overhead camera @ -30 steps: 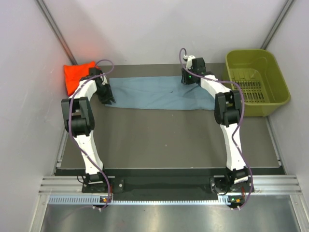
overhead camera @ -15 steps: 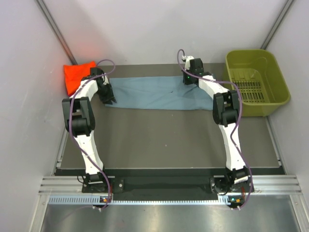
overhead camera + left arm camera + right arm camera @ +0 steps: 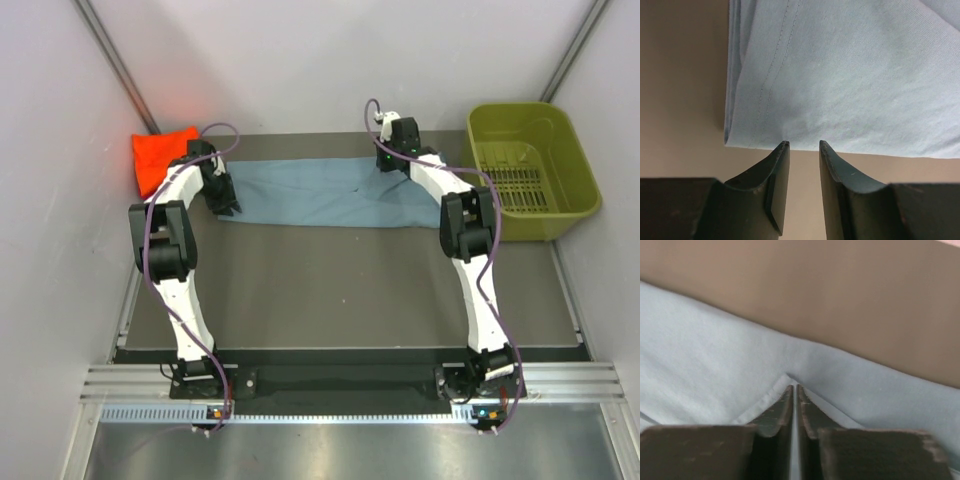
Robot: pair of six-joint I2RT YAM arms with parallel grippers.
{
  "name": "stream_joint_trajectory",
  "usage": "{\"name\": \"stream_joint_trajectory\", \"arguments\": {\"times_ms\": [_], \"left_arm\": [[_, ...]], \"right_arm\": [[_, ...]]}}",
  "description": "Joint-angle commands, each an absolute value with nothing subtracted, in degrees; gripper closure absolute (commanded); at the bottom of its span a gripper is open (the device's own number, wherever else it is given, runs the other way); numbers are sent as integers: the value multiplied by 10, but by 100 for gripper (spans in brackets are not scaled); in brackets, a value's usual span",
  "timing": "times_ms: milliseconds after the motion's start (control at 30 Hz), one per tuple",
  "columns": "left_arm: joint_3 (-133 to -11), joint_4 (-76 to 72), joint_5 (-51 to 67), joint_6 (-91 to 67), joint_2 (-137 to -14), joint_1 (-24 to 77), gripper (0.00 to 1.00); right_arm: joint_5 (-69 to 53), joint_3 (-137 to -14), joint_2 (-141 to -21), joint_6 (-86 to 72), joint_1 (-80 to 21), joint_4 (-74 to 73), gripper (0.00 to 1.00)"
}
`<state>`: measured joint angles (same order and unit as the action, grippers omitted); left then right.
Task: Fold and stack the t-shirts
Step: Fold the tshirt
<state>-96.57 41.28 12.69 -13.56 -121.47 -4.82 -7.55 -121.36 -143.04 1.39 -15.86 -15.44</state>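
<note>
1. Top external view: the grey-blue t-shirt [image 3: 320, 192] lies spread across the upper middle of the tabletop [image 3: 340, 290]; a folded orange t-shirt [image 3: 160, 155] sits upper left;
2. left jaws stand narrowly apart at its left edge, holding nothing;
3. right jaws are pinched together on a peak of cloth short of its upper edge.

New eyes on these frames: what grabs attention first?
A long blue shirt lies stretched across the table's far side, between both arms. The right fingers are shut on a peak of cloth short of its far edge, while the left fingers stand apart at its near left corner, holding nothing. A bright orange shirt sits folded far left, an olive basket far right.
</note>
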Motion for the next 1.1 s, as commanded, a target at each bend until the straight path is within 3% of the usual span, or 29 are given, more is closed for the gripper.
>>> {"name": "stream_joint_trajectory", "arguments": {"times_ms": [0, 33, 167, 300, 433, 700, 1067], "left_arm": [[-976, 403, 128, -139, -1200, -44, 65], [-976, 403, 128, -138, -1199, -44, 65], [-973, 404, 127, -138, -1196, -42, 65], [-972, 405, 125, -139, -1194, -41, 65], [-972, 404, 125, -139, -1193, -42, 65], [-976, 403, 129, -146, -1190, -40, 65], [-984, 395, 140, -161, -1179, -25, 64]], "right_arm": [[-70, -1245, -1417, 15, -175, -131, 88], [-70, -1245, -1419, 12, -177, -131, 77], [-73, -1243, -1426, 9, -183, -131, 69], [-73, -1244, -1433, 6, -187, -130, 70], [-69, -1245, -1433, 8, -187, -133, 78], [-11, -1247, -1433, 19, -192, -137, 78], [-25, -1257, -1440, 28, -193, -156, 82]]}}
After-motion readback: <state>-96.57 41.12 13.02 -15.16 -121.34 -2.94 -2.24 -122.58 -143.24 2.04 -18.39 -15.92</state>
